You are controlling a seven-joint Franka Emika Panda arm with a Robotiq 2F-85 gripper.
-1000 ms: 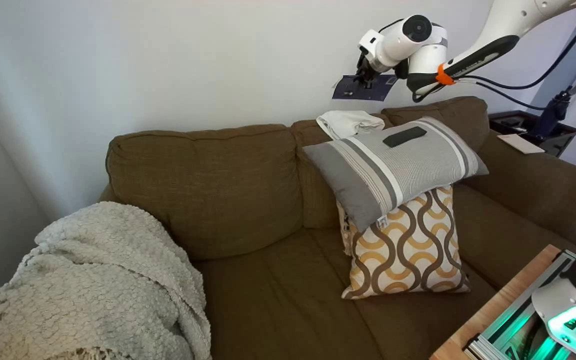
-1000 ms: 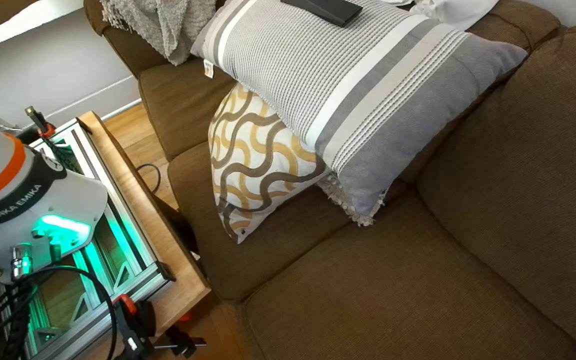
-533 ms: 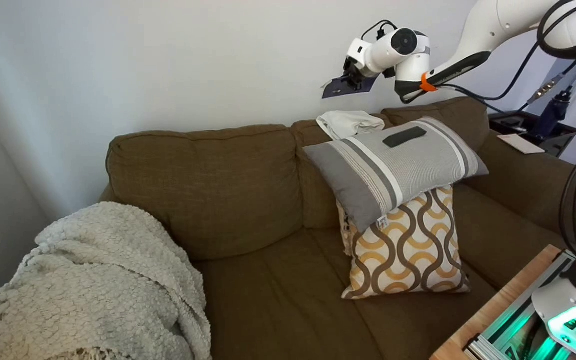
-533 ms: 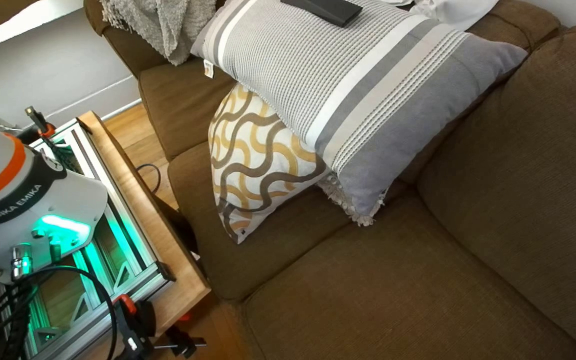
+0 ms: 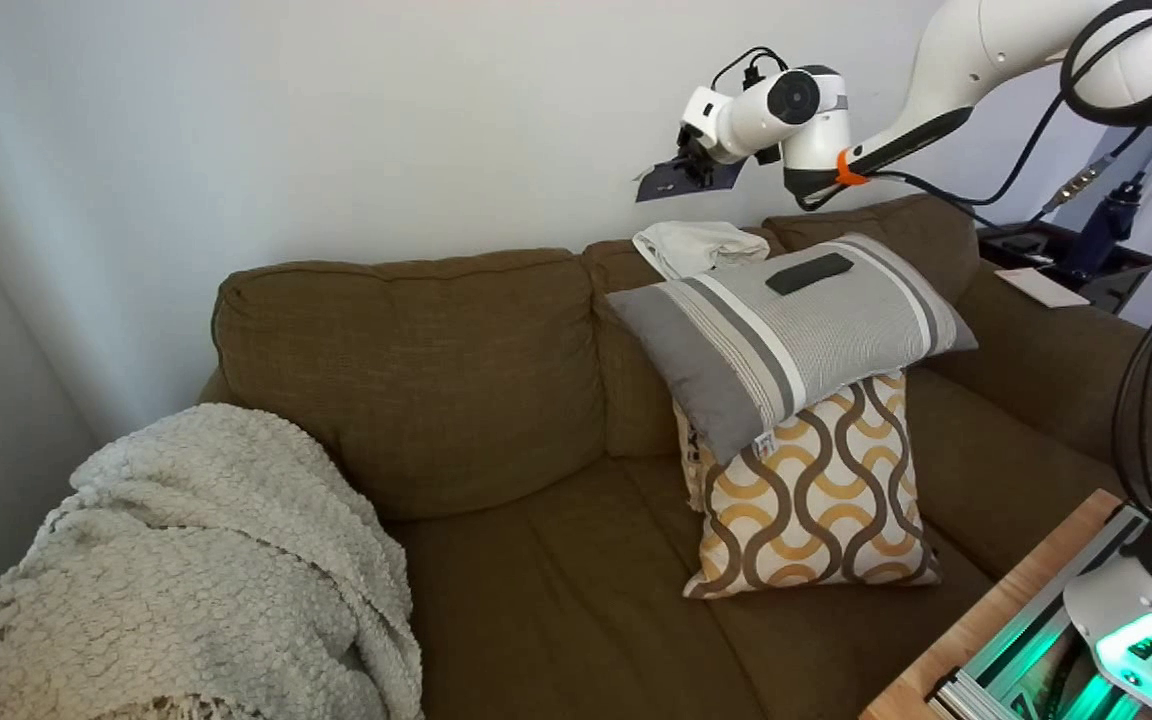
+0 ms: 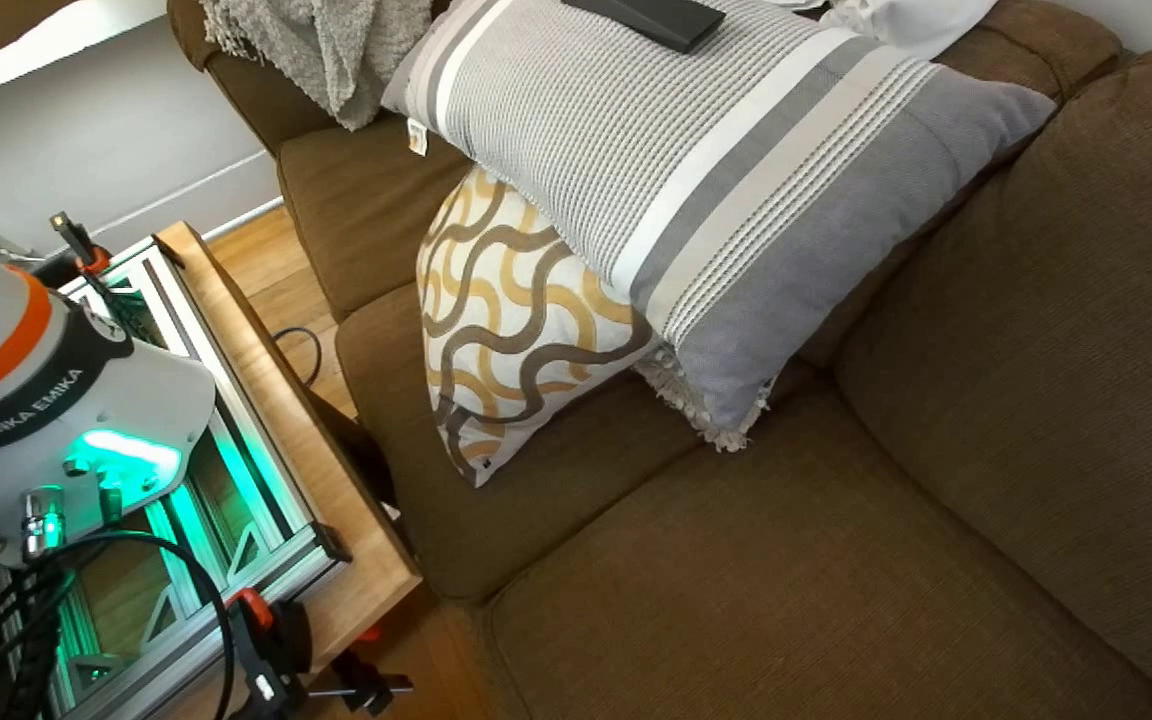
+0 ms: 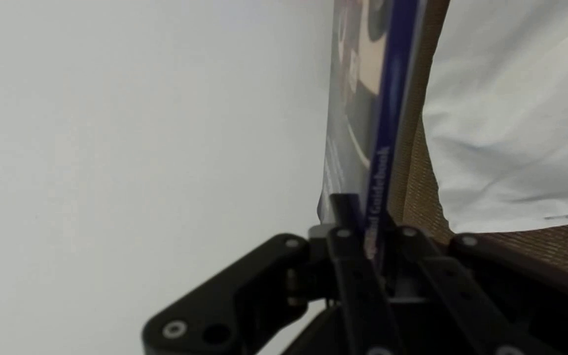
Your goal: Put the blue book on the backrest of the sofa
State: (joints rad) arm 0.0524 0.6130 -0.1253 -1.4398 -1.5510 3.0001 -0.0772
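Observation:
The blue book [image 5: 661, 184] is held in the air against the wall, above the sofa's backrest [image 5: 406, 340], in an exterior view. My gripper [image 5: 694, 168] is shut on it near its middle. In the wrist view the book [image 7: 387, 113] stands on edge with its blue spine facing the camera; the word "Guidebook" shows. The gripper's fingers [image 7: 370, 219] pinch it from both sides. The brown backrest [image 7: 422, 192] shows below and apart from the book. The book and the gripper are out of view in an exterior view that shows the backrest [image 6: 1066, 300].
A white cloth [image 5: 701, 248] lies on top of the backrest below the book. A grey striped pillow [image 5: 816, 330] with a dark flat object [image 5: 809, 273] leans there, over a patterned pillow [image 5: 816, 490]. A fluffy blanket [image 5: 226, 560] covers the sofa's end. The wall [image 5: 386, 130] rises behind.
The arm has moved left in an exterior view and the book has come slightly lower, tilting a little. The gripper stays shut on the book.

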